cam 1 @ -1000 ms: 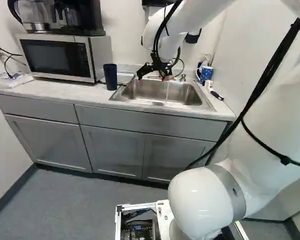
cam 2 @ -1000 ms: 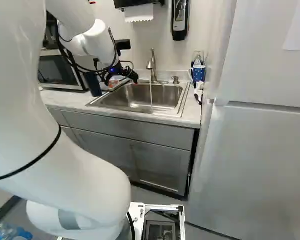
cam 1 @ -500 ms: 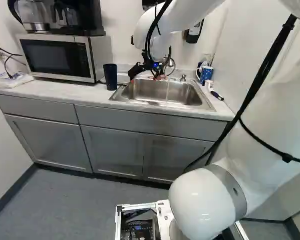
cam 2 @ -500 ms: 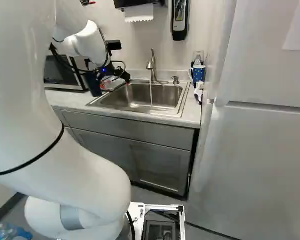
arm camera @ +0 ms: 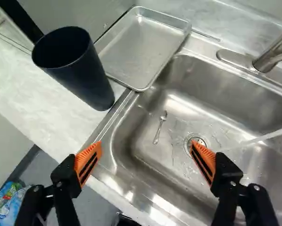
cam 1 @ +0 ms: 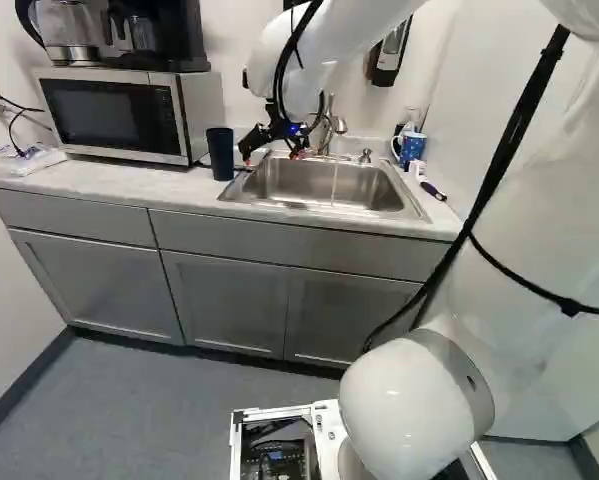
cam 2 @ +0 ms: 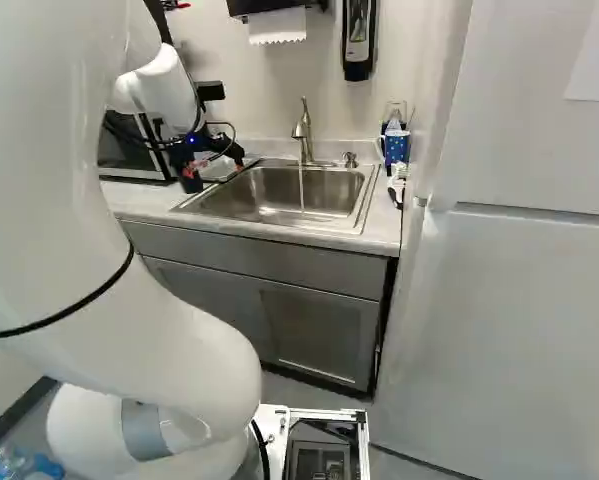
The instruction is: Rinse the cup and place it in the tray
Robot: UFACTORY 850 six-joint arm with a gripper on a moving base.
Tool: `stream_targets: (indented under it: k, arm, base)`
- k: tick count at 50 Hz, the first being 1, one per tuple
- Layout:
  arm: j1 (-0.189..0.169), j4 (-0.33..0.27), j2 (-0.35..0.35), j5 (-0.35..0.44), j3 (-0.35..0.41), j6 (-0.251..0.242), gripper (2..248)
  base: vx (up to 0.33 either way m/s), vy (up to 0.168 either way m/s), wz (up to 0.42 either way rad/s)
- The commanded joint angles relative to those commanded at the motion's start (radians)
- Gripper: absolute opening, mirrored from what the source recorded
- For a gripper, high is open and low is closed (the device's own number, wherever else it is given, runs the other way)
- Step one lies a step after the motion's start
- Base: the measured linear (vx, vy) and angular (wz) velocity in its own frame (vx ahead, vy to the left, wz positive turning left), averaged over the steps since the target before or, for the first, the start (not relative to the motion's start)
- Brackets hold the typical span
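"Where was the cup (arm camera: pixel 86 80)?"
"It stood upright on the counter (arm camera: pixel 18 84) beside the tray (arm camera: pixel 137 47), long axis vertical, mouth up."
"And the tool (cam 1: pixel 270 155)?"
"It was released, its fingers spread wide."

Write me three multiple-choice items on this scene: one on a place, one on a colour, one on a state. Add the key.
1. Where does the cup stand?
A) In the tray
B) On the counter
C) Inside the microwave

2. What colour are the gripper's pads?
A) Orange
B) Green
C) White

3. What is the faucet doing?
A) Dripping only
B) Standing shut off
C) Running in a stream

Key:
1 B: the wrist view shows it upright on the counter, beside the tray.
2 A: both pads show orange on the open fingers.
3 C: a stream of water falls into the sink.
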Motion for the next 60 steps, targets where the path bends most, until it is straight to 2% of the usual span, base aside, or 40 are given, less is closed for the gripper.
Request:
stream_targets:
  k: [38, 50, 60]
  arm:
    - [0.121, 0.000, -0.062, 0.004, -0.061, 0.000, 247]
    - [0.141, 0.000, -0.097, 0.043, -0.074, 0.000, 247]
    - [0.146, 0.000, -0.120, 0.115, -0.074, 0.000, 247]
  base:
    - [0.000, 0.000, 0.000]
    - [0.000, 0.000, 0.000]
    - [0.000, 0.000, 0.000]
